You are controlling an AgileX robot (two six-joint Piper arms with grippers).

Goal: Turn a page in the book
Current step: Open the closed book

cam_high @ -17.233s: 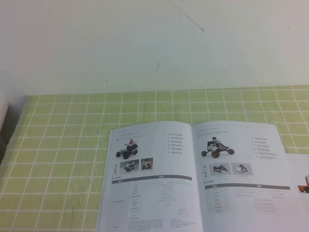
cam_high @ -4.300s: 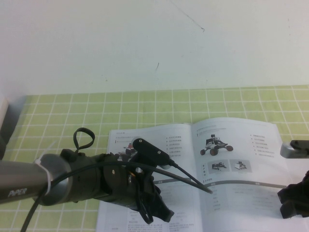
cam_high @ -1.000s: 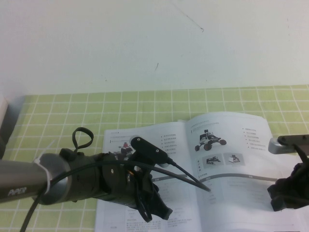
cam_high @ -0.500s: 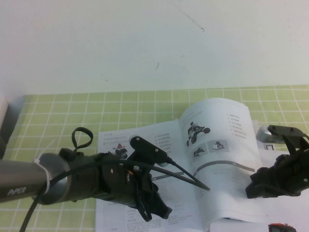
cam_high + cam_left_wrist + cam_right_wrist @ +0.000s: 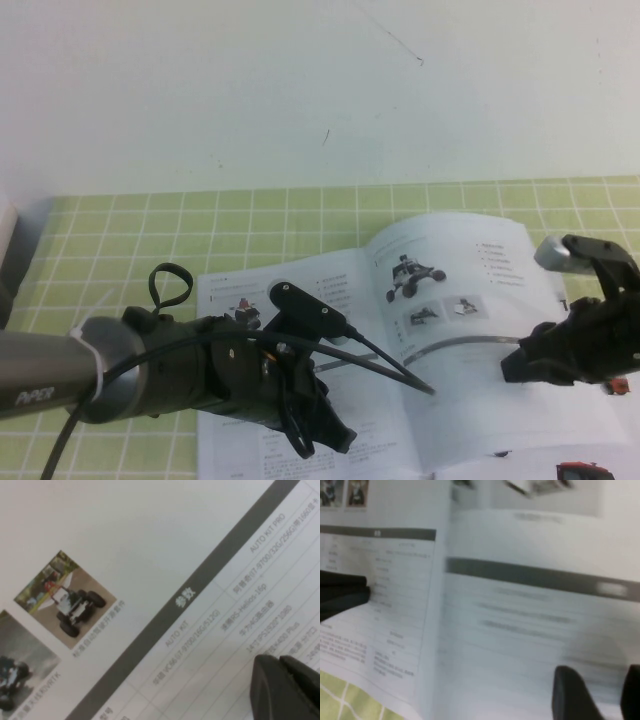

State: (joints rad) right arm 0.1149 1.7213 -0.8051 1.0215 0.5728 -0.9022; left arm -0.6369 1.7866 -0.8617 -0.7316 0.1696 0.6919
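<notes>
The book [image 5: 395, 430] lies open on the green checked cloth. Its right-hand page [image 5: 450, 270], printed with a black-and-white rover, stands lifted and curved up off the book. My right gripper [image 5: 515, 368] is at that page's lower right edge. In the right wrist view its fingers [image 5: 572, 695] stand apart, so the right gripper [image 5: 599, 672] is open against the printed side of the page [image 5: 530, 605]. My left gripper [image 5: 322, 438] is shut, its tips pressed on the left page. Up close the left gripper [image 5: 279, 659] rests on the table of text in the book [image 5: 150, 555].
The green checked tablecloth [image 5: 120, 250] runs back to a white wall. A separate sheet with a red picture [image 5: 585, 468] lies at the front right. The left arm's black cable [image 5: 390, 365] crosses the book's middle. A pale object [image 5: 8, 250] stands at the left edge.
The page has risen from nearly flat to a raised curve leaning left. The right gripper moved left and up with it, its fingers closing in. The left arm moved down and across to the book.
</notes>
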